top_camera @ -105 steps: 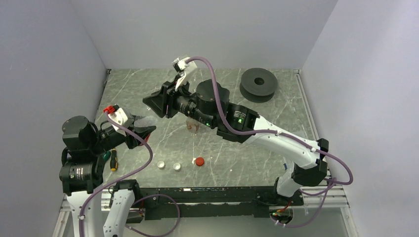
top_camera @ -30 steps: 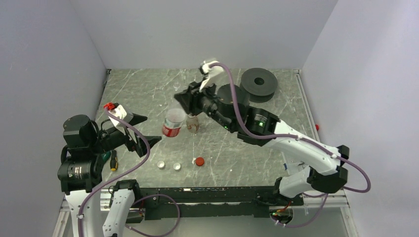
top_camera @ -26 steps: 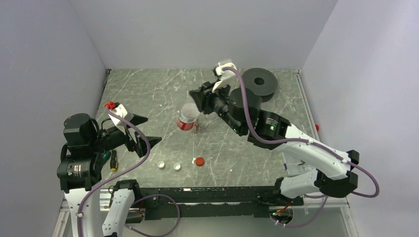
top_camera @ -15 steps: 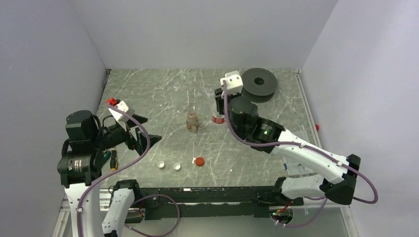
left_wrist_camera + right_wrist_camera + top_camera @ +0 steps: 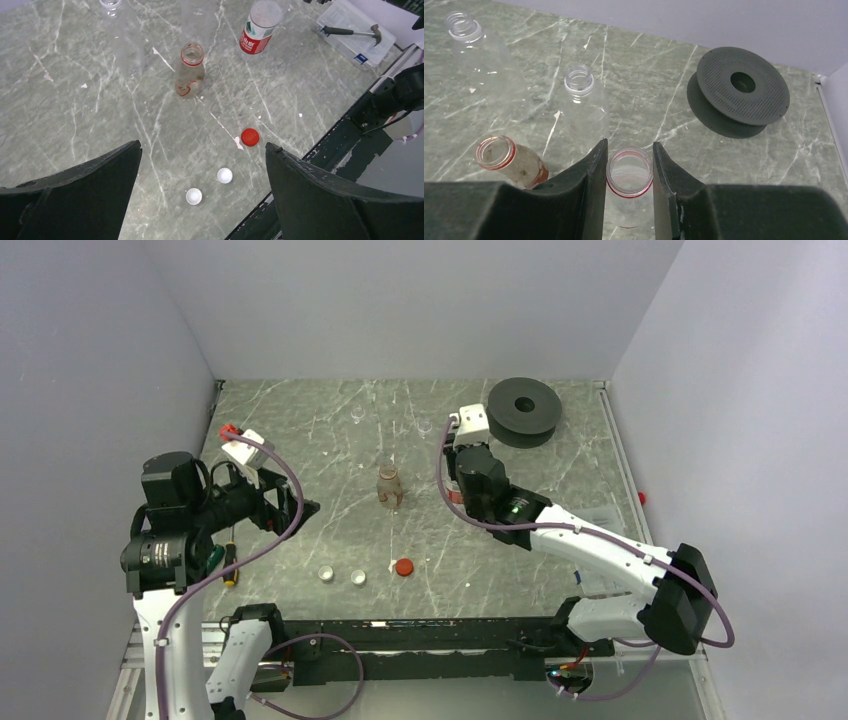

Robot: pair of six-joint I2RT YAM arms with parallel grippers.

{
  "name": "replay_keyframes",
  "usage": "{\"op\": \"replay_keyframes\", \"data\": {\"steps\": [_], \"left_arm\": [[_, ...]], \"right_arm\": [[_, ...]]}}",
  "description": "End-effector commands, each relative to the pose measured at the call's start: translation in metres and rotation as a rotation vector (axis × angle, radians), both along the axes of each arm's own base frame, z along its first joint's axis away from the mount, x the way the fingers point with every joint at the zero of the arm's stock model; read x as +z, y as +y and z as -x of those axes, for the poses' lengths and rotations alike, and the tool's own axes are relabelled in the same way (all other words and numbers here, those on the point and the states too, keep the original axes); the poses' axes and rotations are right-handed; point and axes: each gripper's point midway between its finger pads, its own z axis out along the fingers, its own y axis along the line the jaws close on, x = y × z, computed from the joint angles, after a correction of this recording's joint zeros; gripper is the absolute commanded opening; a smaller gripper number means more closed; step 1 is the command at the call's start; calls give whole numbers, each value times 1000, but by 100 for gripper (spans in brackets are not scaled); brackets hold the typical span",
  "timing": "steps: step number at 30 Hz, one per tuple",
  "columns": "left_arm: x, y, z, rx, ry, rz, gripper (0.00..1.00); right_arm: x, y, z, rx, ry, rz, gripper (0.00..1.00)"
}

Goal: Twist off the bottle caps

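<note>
My right gripper [image 5: 629, 146] is shut on the open neck of a clear bottle with a red label [image 5: 629, 172], held upright. From above, the right gripper [image 5: 455, 475] hides most of that bottle [image 5: 452, 497]. To its left stands an uncapped bottle with a reddish label [image 5: 389, 487]. Two plain clear bottles [image 5: 584, 97] [image 5: 474, 45] stand behind, both without caps. A red cap [image 5: 250, 137] and two white caps [image 5: 224, 175] [image 5: 193, 196] lie loose near the front edge. My left gripper [image 5: 202, 147] hangs open above the caps, holding nothing.
A big black spool disc [image 5: 523, 410] lies at the back right. A screwdriver [image 5: 230, 562] lies by the left arm's base. A clear box with a small hammer [image 5: 356, 37] sits beside the table's right edge.
The right arm carried the red-labelled bottle rightward from tilted to upright, right of the reddish bottle. The left gripper opened wide and sank slightly.
</note>
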Motion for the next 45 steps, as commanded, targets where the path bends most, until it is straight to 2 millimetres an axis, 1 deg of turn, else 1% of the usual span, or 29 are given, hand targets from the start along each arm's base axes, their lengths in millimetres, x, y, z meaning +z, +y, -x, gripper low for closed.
{"op": "replay_keyframes", "data": {"steps": [1,6,9,11,15,20,25,30,33,38,40,42,43,45], "left_arm": [[-3,9,-6,56,-22,-30,99],[-11,13,-8,75,-17,-49,99],[-14,15,-9,86,-12,-56,99],[-16,17,-10,96,-11,-60,99],[-16,17,-10,100,-14,-62,99],[-15,17,-9,100,-27,-59,99],[-15,16,-7,99,-33,-61,99],[-15,17,-8,104,-34,-60,99],[-14,17,-9,104,-35,-55,99],[-15,18,-14,119,-30,-48,99],[-16,22,-21,155,-27,-40,99],[-23,29,-33,208,-13,-34,99],[-25,33,-39,240,-7,-33,99],[-35,41,-52,284,6,-48,99]], "right_arm": [[11,8,-8,11,-37,-146,0],[-15,11,-12,9,7,-120,0],[-27,10,-12,5,26,-112,0],[-32,10,-12,6,36,-109,4],[-32,11,-11,15,43,-117,17],[-30,12,-10,22,45,-127,48],[-25,10,-8,23,44,-141,73],[-14,10,-6,34,39,-161,91],[-4,10,-5,40,30,-168,99],[18,7,-1,52,11,-193,100],[32,1,3,49,-6,-211,100],[42,-13,4,21,-18,-229,100],[43,-22,4,10,-14,-236,100],[48,-43,4,-16,-14,-275,100]]}}
